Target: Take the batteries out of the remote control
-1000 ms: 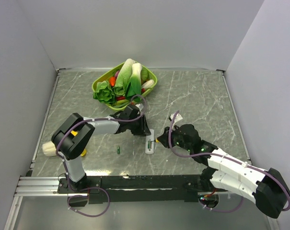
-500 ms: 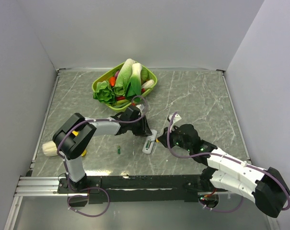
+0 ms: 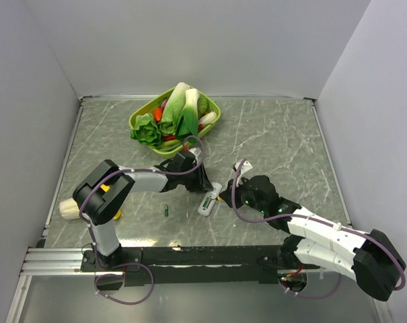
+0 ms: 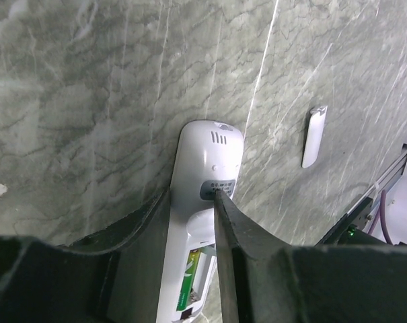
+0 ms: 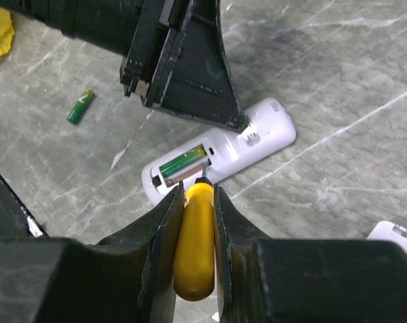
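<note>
The white remote control (image 3: 208, 202) lies slanted on the marble table (image 3: 284, 134), back up, with its compartment uncovered. One green battery (image 5: 181, 163) sits in that compartment, also seen in the left wrist view (image 4: 188, 281). A second battery (image 3: 166, 210) lies loose on the table to the left (image 5: 81, 106). My left gripper (image 4: 193, 195) is on the remote (image 4: 206, 151), one finger at its edge and the other on its back. My right gripper (image 5: 198, 190) is shut on a yellow-handled screwdriver (image 5: 195, 242). Its metal tip touches the compartment edge beside the seated battery.
The small white cover strip (image 4: 314, 136) lies apart from the remote, near my right arm (image 5: 391, 237). A green basket (image 3: 139, 120) of vegetables stands at the back. Yellow (image 3: 116, 215) and pale (image 3: 68, 210) objects lie by the left arm's base.
The remote has turned, its near end swinging left. My right gripper has followed with the screwdriver. The left fingers have drawn in a little on the remote.
</note>
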